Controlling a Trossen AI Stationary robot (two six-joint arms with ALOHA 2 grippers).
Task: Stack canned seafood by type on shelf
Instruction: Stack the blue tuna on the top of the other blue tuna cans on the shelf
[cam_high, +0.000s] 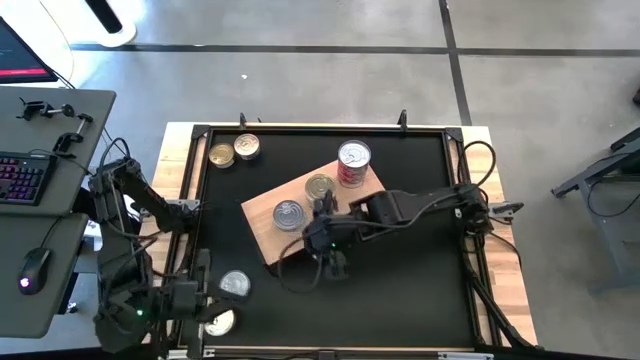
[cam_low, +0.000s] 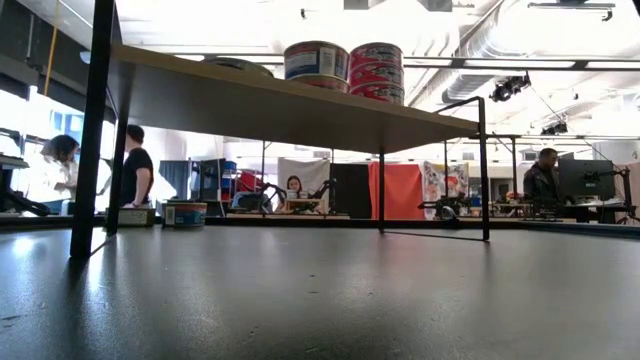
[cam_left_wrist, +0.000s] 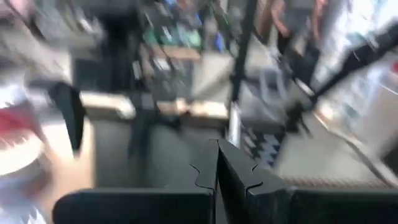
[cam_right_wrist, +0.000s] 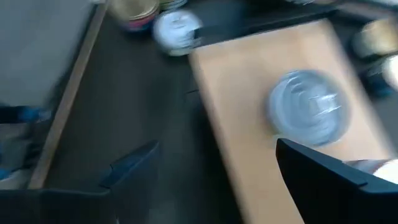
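1. The right claw (cam_high: 330, 262) hangs at the shelf's (cam_high: 268, 222) near edge, fingers spread wide, gripping nothing.
2. On the shelf sit a silver tin (cam_high: 289, 214), a gold tin (cam_high: 319, 186) and a red-labelled stack (cam_high: 353, 163).
3. The left claw (cam_left_wrist: 217, 177), fingers pressed together, waits at the table's left edge near two loose tins (cam_high: 234, 284).
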